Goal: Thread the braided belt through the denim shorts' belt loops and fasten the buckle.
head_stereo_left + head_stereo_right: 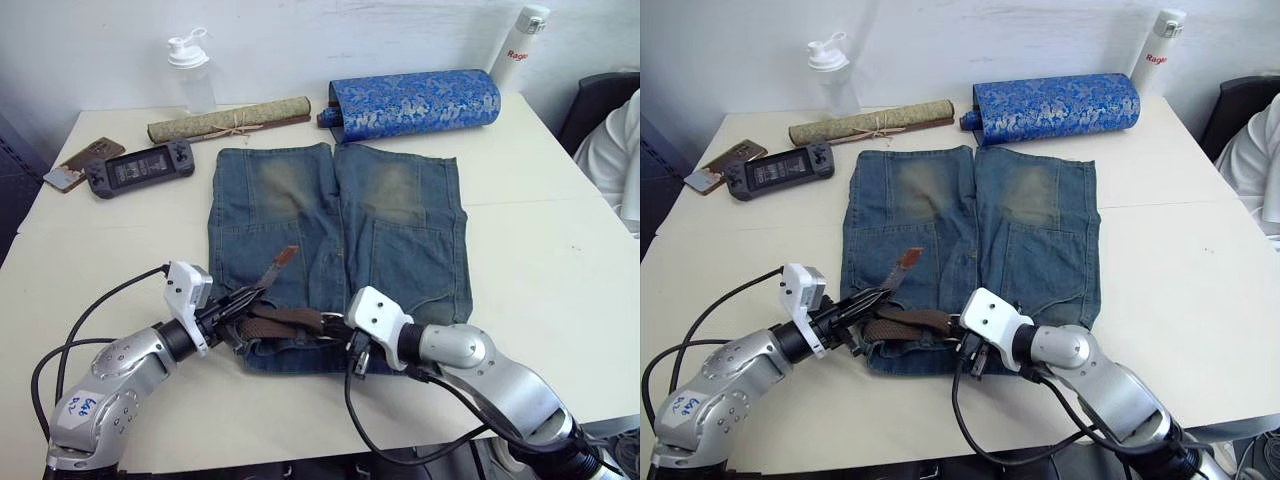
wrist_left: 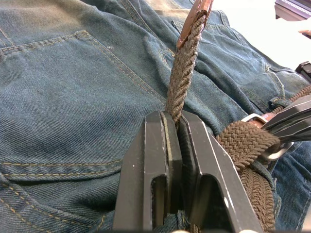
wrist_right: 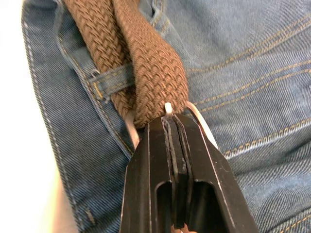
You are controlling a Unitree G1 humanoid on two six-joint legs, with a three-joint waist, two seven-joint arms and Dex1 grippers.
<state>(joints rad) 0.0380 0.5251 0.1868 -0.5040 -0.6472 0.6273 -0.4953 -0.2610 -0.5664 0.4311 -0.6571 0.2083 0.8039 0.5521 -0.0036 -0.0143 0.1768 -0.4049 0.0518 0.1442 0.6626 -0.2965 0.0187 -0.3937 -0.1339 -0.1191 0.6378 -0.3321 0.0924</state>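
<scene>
a: while both arms reach over the near edge of the tabletop (image 1: 560,260), how many task things do you count?

b: one pair of denim shorts (image 1: 400,235), spread flat with the waistband toward the robot, and one braided belt (image 1: 290,320) lying along that waistband. one belt loop (image 3: 114,80) is plain to see in the right wrist view, crossing over the lower of two belt strands.

a: and the hands?

b: two. the left hand (image 2: 176,127) has its fingers pressed together on the belt's free end, which rises from it toward the leather tip (image 1: 284,257), out over the shorts' left leg. the right hand (image 3: 172,119) is likewise pinched tight, clamping the buckle (image 3: 167,108) where the doubled belt ends, mid-waistband.

a: so the belt sits between them?

b: yes, stretched from one hand to the other.

a: anything else on the tabletop?

b: at the far side, one blue brocade roll (image 1: 415,103), one tied scroll (image 1: 228,120), one clear bottle (image 1: 192,72), one white bottle (image 1: 520,45), one handheld game console (image 1: 140,170) and one phone (image 1: 72,165).
</scene>
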